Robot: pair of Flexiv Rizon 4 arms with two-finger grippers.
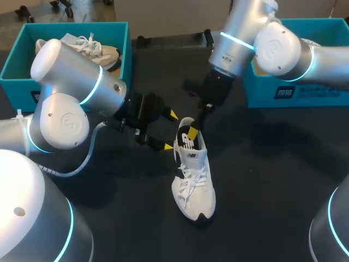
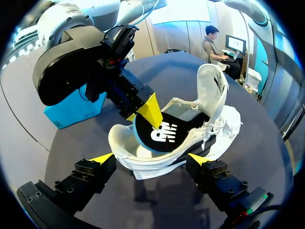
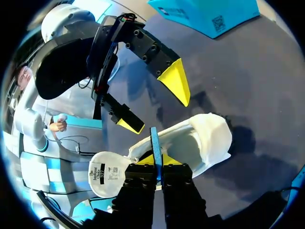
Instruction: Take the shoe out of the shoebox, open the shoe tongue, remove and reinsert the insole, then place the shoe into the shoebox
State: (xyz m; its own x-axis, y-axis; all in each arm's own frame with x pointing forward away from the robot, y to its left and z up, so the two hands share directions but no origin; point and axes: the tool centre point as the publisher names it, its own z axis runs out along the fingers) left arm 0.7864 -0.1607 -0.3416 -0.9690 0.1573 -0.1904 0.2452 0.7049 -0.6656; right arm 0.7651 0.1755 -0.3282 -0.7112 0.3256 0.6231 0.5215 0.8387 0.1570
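A white shoe (image 1: 194, 180) lies on the black table, toe toward me, its tongue (image 2: 212, 88) pulled up. My right gripper (image 1: 193, 132) comes down over the heel opening and is shut on the black insole (image 2: 162, 133), pinching its blue edge (image 3: 155, 143). The insole sits partly inside the shoe (image 3: 202, 143). My left gripper (image 1: 169, 131) stands open beside the heel. In its wrist view its fingers (image 2: 102, 158) flank the shoe (image 2: 143, 162) without touching it. The left gripper's yellow tips (image 3: 176, 81) show to the left of my right gripper (image 3: 156, 160).
A teal shoebox (image 1: 16, 82) holding another white shoe (image 1: 95, 52) stands at the back left, behind my left arm. A second teal box (image 1: 305, 93) stands at the back right under my right arm.
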